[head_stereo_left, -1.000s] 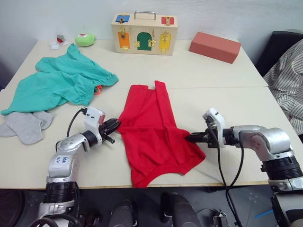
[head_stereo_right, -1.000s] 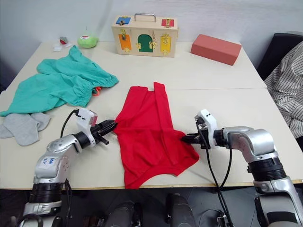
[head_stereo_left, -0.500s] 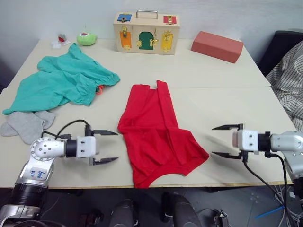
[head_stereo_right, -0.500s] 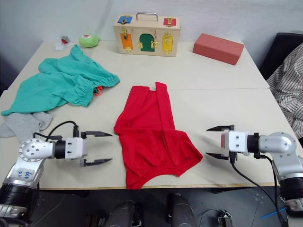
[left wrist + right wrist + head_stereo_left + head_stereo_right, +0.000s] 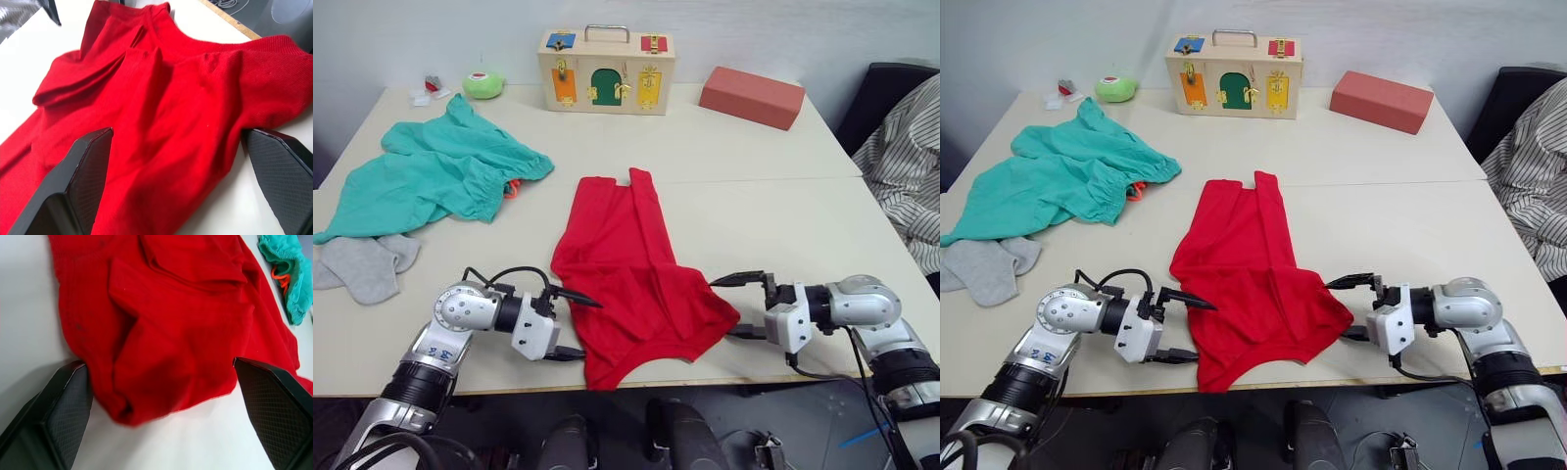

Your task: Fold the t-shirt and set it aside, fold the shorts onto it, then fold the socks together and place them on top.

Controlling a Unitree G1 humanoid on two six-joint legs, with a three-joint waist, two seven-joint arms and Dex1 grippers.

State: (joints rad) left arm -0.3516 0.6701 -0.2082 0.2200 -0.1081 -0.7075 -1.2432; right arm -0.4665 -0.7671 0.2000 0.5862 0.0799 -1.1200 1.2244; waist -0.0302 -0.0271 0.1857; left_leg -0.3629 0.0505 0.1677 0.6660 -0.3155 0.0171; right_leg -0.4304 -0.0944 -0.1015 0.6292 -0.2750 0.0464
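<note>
**Mia:** How far along is the robot getting with the clothes?

**Ben:** Not far. Going from the left: the socks (image 5: 362,264) are lying flat and loose near the left edge of the table (image 5: 773,157). They are not folded together. The shorts (image 5: 435,176) are lying spread out and crumpled just behind them, and a bit of orange string is poking out at the side. The t-shirt (image 5: 631,269) is lying in the middle, near the front edge. It looks partly folded into a long strip, with bumpy folds at the near end. So it seems the robot is working on the first job, and the shorts and socks are waiting.

**Mia:** What are the arms doing?

**Ben:** The left gripper (image 5: 566,326) is reaching in low over the table, pointing right, at the shirt's near left edge. Its two black fingers are standing wide apart and are holding nothing. One finger is lying over the red cloth and the other is sitting by the bottom hem. The left wrist view is showing the cloth between the fingers (image 5: 80,181).

**Mia:** And the other one?

**Ben:** The right gripper (image 5: 744,306) is reaching in from the right, pointing left, just beside the shirt's near right corner. It is spread wide too, and it is gripping nothing.

**Mia:** What is at the back?

**Ben:** A green toy (image 5: 482,85), a wooden box (image 5: 604,70) with little doors, and a red block (image 5: 751,96). They are sitting well apart from the clothes.
</note>
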